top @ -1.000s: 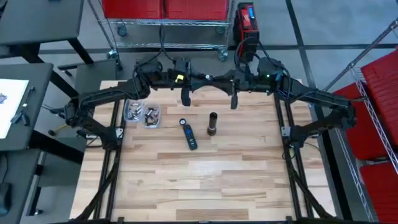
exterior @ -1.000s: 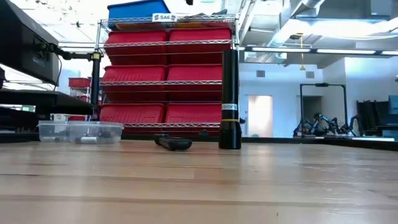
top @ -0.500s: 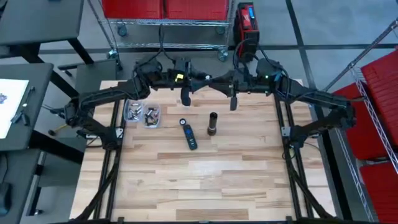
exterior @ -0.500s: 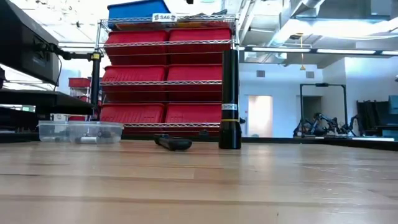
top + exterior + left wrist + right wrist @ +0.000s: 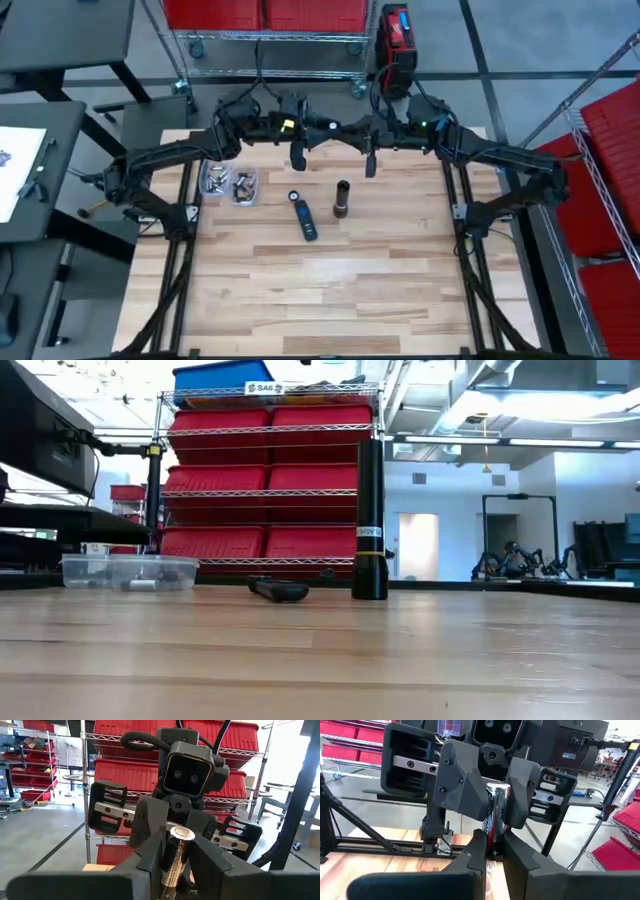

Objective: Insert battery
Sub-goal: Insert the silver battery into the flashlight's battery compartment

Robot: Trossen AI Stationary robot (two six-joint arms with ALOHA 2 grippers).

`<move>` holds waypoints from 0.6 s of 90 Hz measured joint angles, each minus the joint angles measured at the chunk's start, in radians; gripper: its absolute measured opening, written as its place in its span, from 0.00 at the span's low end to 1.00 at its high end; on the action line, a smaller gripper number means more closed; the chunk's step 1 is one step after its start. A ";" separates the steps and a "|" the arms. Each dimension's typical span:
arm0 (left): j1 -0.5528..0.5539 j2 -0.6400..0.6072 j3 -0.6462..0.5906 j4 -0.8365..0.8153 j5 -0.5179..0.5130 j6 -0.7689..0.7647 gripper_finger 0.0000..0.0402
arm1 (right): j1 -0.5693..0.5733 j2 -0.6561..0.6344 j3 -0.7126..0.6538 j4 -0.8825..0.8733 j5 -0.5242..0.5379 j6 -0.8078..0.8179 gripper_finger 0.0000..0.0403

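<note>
From above, the left hand (image 5: 298, 155) and the right hand (image 5: 370, 160) hang close together over the far middle of the desk (image 5: 320, 300), facing each other. The flashlight body (image 5: 342, 198) stands upright just near of them. A dark slim piece (image 5: 303, 215) lies flat to its left, and two clear trays (image 5: 228, 181) of loose cells sit farther left. The level view shows neither hand, only the flashlight body standing straight with its open end up, so it is well placed to be loaded from above. In the left wrist view the battery (image 5: 175, 855) sits upright, silver cap uppermost. The right wrist view shows the left hand's fingers (image 5: 460, 795) clamped on the battery's sides. Whether the right hand also grips it or merely hovers against it cannot be told. The step appears to be steadying or passing the battery before loading. To do it well, one hand should have a firm hold before the other lets go, and the battery should be kept vertical. It should then be centred over the flashlight's mouth and lowered slowly, so the flashlight is not knocked over. Which pole belongs downward cannot be judged here.
</note>
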 joint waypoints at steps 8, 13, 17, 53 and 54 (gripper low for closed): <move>0.000 0.000 0.000 -0.001 0.001 0.020 0.13 | 0.000 0.000 0.000 0.000 0.000 0.009 0.06; 0.001 0.000 0.000 0.002 0.012 0.047 0.08 | 0.001 0.000 0.000 0.003 -0.002 0.023 0.07; 0.002 0.000 0.000 0.003 0.019 0.061 0.07 | 0.001 0.000 0.000 0.009 -0.003 0.032 0.09; 0.002 0.001 0.000 -0.040 0.044 0.035 0.07 | -0.014 -0.081 0.072 -0.267 0.007 0.031 0.33; 0.002 0.001 0.000 -0.047 0.050 0.032 0.07 | -0.016 -0.086 0.078 -0.288 0.007 0.031 0.33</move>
